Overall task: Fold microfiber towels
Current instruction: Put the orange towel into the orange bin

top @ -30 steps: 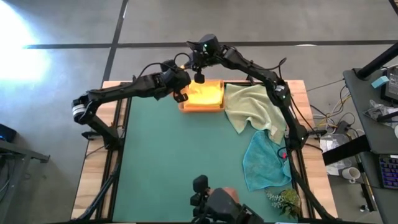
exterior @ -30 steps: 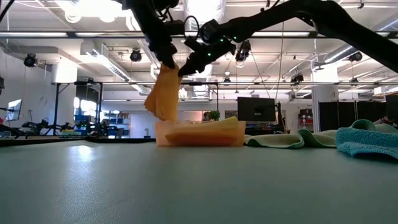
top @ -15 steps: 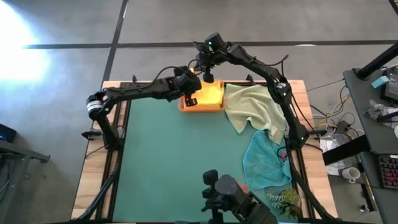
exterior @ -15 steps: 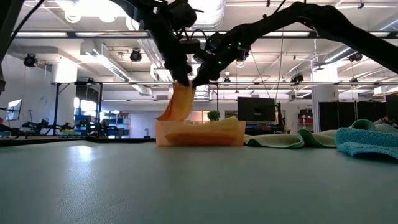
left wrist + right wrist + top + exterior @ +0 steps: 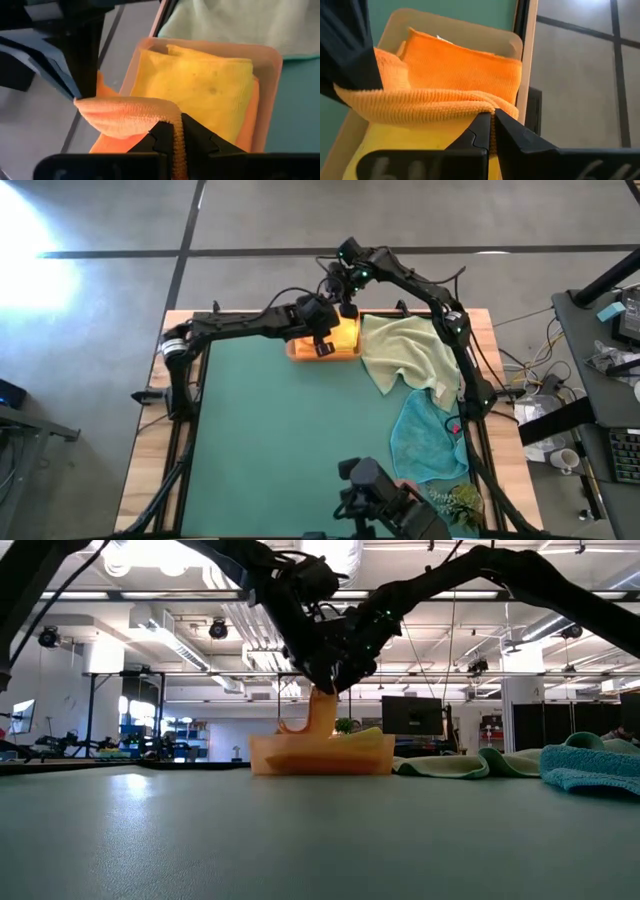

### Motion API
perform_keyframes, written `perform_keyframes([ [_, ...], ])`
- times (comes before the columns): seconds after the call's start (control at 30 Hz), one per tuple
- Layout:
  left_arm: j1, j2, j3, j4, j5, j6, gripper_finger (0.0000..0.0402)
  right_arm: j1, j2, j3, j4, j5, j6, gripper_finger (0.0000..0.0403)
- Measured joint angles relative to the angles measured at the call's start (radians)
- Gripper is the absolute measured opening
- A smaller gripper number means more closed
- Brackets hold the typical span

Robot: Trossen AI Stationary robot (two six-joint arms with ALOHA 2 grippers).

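Observation:
An orange microfiber towel [image 5: 320, 718] hangs over the small tray [image 5: 297, 350] at the table's far middle. Its lower part reaches into the tray. My left gripper [image 5: 323, 343] and my right gripper [image 5: 348, 309] are both shut on its top edge, close together above the tray. A folded yellow towel [image 5: 200, 85] lies in the tray with orange cloth [image 5: 248, 120] under it. A pale green towel [image 5: 410, 355] and a teal towel [image 5: 425, 440] lie spread on the table's right side. My left gripper pinches the orange towel's upper edge [image 5: 176, 142] between its two fingers, slanting down from the table's left. The cloth spans slack from there to the other gripper. My right gripper pinches a folded edge of the same towel [image 5: 485, 106], slanting down from the far side. The towel sags between the two holds and hangs into the tray.
The dark green mat [image 5: 290, 440] covers most of the table. A small plant [image 5: 455, 502] sits at the near right corner, and a dark camera mount [image 5: 370, 490] stands at the near edge.
Both grippers have carried the orange towel toward the table's right and down, from beside the tray's left end to over the tray. The towel hung clear beside the tray before. Now its lower part dips into the tray. My right gripper has tipped further downward.

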Motion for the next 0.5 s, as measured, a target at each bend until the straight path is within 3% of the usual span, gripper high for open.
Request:
perform_keyframes([
  [0.37,0.000,0.018,0.004,0.045,0.015,0.008,0.0012,-0.003,0.001,-0.003,-0.077,0.086,0.005,0.0009],
  [0.5,-0.001,0.018,0.004,0.049,0.022,0.032,0.0034,-0.004,0.001,-0.003,-0.123,0.112,0.009,0.0023],
])
